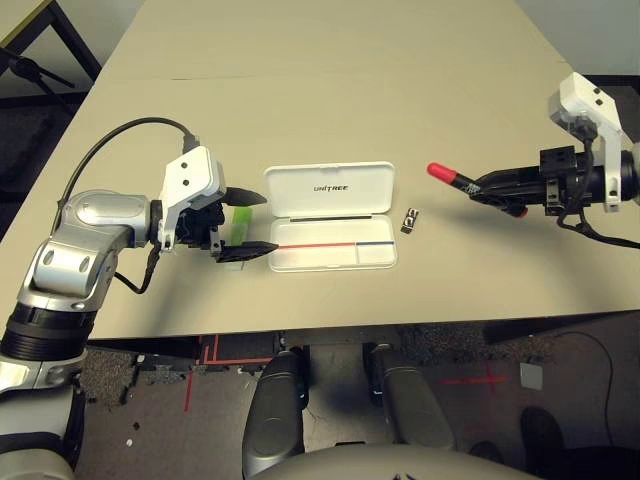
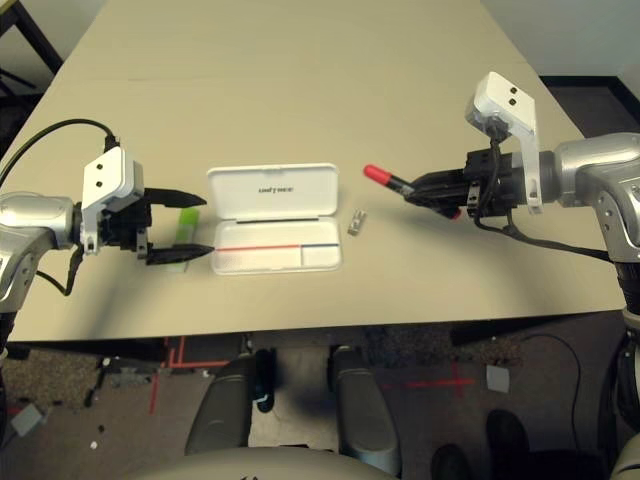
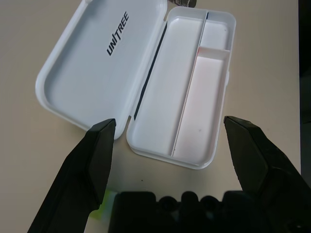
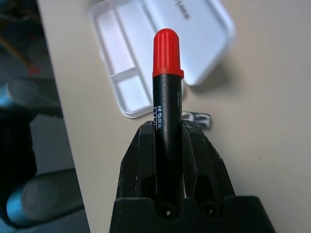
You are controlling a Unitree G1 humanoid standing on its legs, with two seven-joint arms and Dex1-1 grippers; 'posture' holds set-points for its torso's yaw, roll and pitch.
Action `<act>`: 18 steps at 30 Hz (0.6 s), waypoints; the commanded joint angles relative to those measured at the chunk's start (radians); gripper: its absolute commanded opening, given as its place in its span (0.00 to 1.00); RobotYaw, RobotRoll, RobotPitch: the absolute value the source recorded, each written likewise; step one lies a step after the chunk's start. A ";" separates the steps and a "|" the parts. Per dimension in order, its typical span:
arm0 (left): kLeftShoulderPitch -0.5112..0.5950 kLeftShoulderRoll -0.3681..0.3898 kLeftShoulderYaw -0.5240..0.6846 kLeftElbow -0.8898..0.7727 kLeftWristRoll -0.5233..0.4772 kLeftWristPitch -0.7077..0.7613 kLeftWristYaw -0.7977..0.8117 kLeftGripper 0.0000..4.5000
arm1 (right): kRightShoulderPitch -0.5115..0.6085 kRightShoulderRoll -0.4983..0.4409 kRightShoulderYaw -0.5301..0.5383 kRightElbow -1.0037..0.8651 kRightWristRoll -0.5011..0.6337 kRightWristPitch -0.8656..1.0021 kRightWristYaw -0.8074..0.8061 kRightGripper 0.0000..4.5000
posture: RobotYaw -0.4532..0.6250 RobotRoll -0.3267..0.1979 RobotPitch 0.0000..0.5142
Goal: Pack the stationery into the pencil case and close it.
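Green stick (image 1: 238, 222) (half behind left hand (image 1: 243, 224))

The pencil case (image 3: 146, 82) lies open on the table (image 3: 29, 160), lid flat beside its divided tray, "UNITREE" printed on the lid. The left claw (image 3: 170, 160) hovers just short of it, fingers (image 3: 95, 160) spread wide. A light-green stick (image 3: 103, 208) peeks beneath one finger.

A beige surface (image 1: 330, 90) is seen above a dark speckled floor (image 1: 150, 390), on which red tape lines (image 1: 205, 352) are laid. A black frame (image 1: 40, 50) is seen at the far left.
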 commanded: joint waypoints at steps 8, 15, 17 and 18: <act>0.060 0.023 0.034 -0.050 -0.022 0.025 0.032 1.00 | -0.129 0.242 0.206 0.065 -0.206 -0.122 -0.056 0.11 | 0.48 0.62 0.38; 0.080 0.019 0.046 -0.057 -0.016 0.014 0.060 1.00 | -0.114 0.367 0.272 0.068 -0.315 -0.210 -0.134 0.11 | 0.49 0.62 0.38; 0.082 0.020 0.046 -0.056 -0.017 0.011 0.061 1.00 | -0.113 0.392 0.280 0.080 -0.338 -0.232 -0.151 0.11 | 0.49 0.62 0.38; 0.083 0.019 0.044 -0.056 -0.015 0.009 0.064 1.00 | -0.110 0.409 0.283 0.087 -0.347 -0.245 -0.161 0.11 | 0.49 0.62 0.38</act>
